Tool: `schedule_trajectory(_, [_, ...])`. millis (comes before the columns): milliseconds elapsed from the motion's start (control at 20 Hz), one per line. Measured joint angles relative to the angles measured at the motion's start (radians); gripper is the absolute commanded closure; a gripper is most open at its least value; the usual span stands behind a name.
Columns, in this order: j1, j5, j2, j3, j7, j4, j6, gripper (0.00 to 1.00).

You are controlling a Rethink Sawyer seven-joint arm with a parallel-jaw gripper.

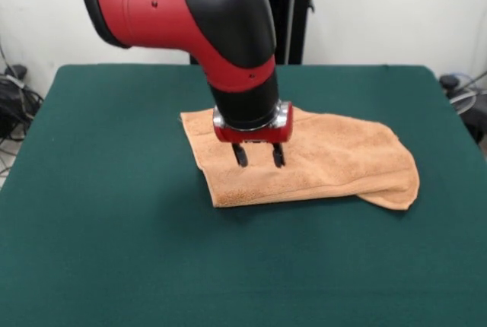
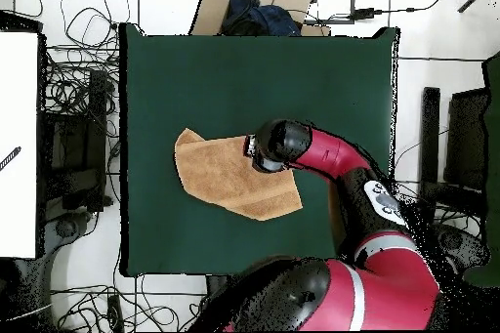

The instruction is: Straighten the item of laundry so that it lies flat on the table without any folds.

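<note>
The peach-orange towel (image 1: 327, 161) lies folded over near the middle of the dark green table (image 1: 114, 228). Its lower right corner is rounded and doubled under. In the overhead view the towel (image 2: 220, 178) is a lopsided shape with a curled far-left corner. My gripper (image 1: 258, 155) hangs straight down over the towel's left part, fingers spread apart and empty, tips just above the cloth. In the overhead view the arm's head (image 2: 273, 145) covers the gripper and the towel's upper right edge.
Cables and boxes lie on the floor around the table (image 2: 68, 114). A cardboard box with dark items (image 2: 256, 7) stands past the table's far edge in the overhead view. A white surface (image 2: 18, 144) is at the left.
</note>
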Motion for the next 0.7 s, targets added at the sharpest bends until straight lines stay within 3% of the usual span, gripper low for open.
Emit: schedule_trajectory(700, [-0.052,0.000,0.067,0.048,0.000,-0.019,0.002,0.00])
